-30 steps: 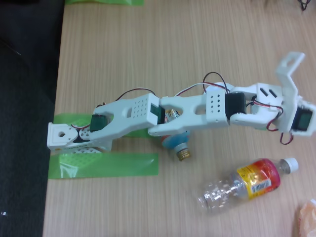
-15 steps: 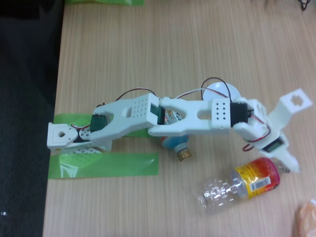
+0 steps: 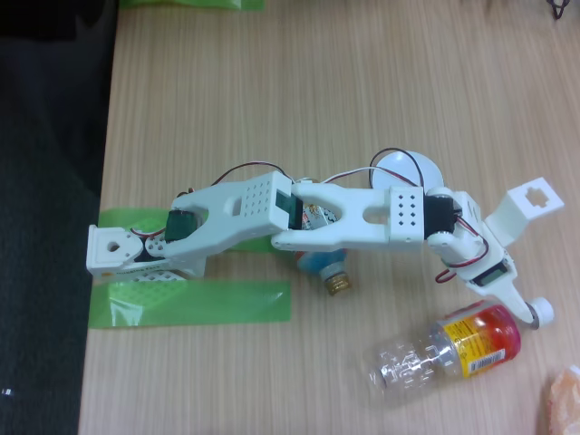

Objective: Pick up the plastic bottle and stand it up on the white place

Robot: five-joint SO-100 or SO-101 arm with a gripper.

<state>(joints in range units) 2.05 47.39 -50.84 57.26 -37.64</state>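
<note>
Bottle (image 3: 444,352) empty, lying on table (image 3: 272,91), gripper (image 3: 518,308) at its neck

The arm (image 3: 317,217) stretches toward the desk's right edge, wrist bent down, gripper (image 3: 518,304) low near the lower-right corner.

A clear ribbed plastic bottle (image 3: 442,354) is banded in yellow, orange and red and capped in white; green tape (image 3: 190,304) is seen on pale woodgrain table (image 3: 272,109).
</note>
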